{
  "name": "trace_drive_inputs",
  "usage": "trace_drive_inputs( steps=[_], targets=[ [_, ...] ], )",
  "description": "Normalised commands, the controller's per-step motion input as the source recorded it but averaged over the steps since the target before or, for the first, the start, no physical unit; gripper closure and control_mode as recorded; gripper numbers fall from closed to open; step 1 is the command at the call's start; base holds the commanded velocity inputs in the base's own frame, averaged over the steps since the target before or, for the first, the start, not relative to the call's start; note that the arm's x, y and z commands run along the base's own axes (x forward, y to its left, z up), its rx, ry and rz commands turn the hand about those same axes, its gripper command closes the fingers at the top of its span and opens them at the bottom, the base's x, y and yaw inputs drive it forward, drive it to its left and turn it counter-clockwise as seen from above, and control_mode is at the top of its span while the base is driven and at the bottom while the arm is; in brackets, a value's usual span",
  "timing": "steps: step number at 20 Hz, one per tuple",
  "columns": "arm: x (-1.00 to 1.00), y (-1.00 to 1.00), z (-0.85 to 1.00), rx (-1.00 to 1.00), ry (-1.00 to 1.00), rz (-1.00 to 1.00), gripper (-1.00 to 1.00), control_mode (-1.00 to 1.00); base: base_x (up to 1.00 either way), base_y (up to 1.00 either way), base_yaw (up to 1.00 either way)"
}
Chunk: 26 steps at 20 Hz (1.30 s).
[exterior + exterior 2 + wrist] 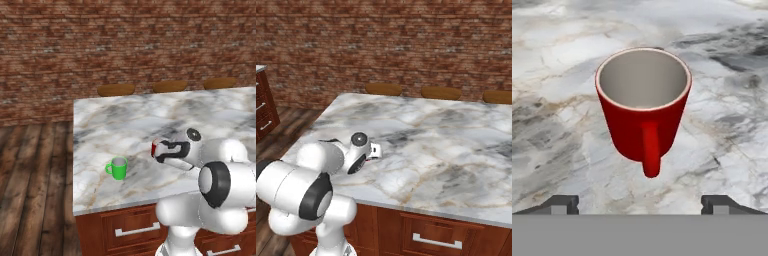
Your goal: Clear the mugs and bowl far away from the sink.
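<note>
In the left base view, the green mug (118,168) stands upright on the marble surface (125,125), near its front left corner, with its handle turned to the left. The red mug (154,148) stands on the same surface to the right of the green mug and a little farther back, well apart from it; most of it is hidden behind the robot's hand, so only a sliver of its red side shows. Three wooden stools (116,90) line the far edge of the surface, before a brick wall. In the right base view, the arm reaches low over the surface's near left part, and a bit of the red mug (371,159) shows just beside the hand. In the hand view, the red mug (643,106) stands upright on the marble with its handle facing the camera. The pincer (640,205) is spread wide, its two dark fingertips (561,204) far apart at the bottom, clear of the mug and gripping nothing.
</note>
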Motion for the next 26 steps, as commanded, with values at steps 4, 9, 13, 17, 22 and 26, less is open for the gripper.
trace_drive_inputs(
  steps=[4, 9, 13, 17, 22, 26],
  targets=[
    [-0.7, -0.03, 0.98, 0.05, 0.19, -0.07, -1.0, -1.0, 0.0, 0.0, 0.0],
    [-0.5, 0.0, 1.0, 0.0, 0.08, 0.0, -1.0, -1.0, 0.0, 0.0, 0.0],
    [-0.59, 0.0, 1.0, 0.0, 0.06, 0.0, -1.0, -1.0, 0.0, 0.0, 0.0],
    [-0.91, 0.0, 1.0, 0.0, 0.03, 0.0, -1.0, -1.0, 0.0, 0.0, 0.0],
    [-0.84, 0.01, 1.0, 0.0, 0.0, 0.0, -1.0, -1.0, 0.0, 0.0, 0.0],
    [-0.51, 0.0, 0.93, 0.0, 0.01, -0.02, -1.0, -1.0, 0.0, 0.0, 0.0]
  ],
)
